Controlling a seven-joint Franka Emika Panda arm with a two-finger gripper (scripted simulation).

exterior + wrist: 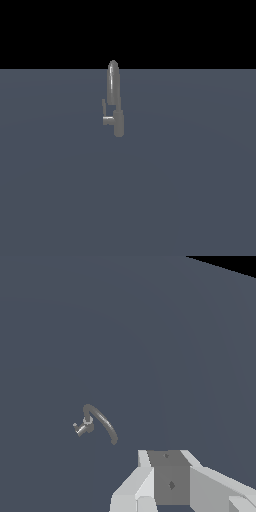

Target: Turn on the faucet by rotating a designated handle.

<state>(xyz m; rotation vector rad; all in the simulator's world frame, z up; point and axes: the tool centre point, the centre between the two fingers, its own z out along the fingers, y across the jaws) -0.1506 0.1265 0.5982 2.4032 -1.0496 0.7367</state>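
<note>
Faucet is sitting by itself on the flat grey floor, roughly centre of the exterior view, arched spout going straight up from a stubby body. The handle is the skinny L-shaped bit poking out toward the exterior view's left: short stub sideways, then a slim rod turned upward, running alongside the spout but way thinner than it.

From my wrist cam the faucet looks tiny and I'm seeing it from above, spout curling over as an arc with the handle as a little nub at one end. So it's well apart from me, ahead and below, nothing between us. My arm doesn't show in the exterior view at all, which fits me being off somewhere high.

My gripper is only partly in shot. I can see the pale housing and the base of the fingers, but the tips are cut off at the edge, so honestly I can't tell how far open I am. I don't see anything held.

My guess is I'm at the very start: close the gap first, come down beside the spout on the handle's side, and line my fingers across that upright rod, not the fat spout. Easy to bump the spout if I come in sloppy.
</note>
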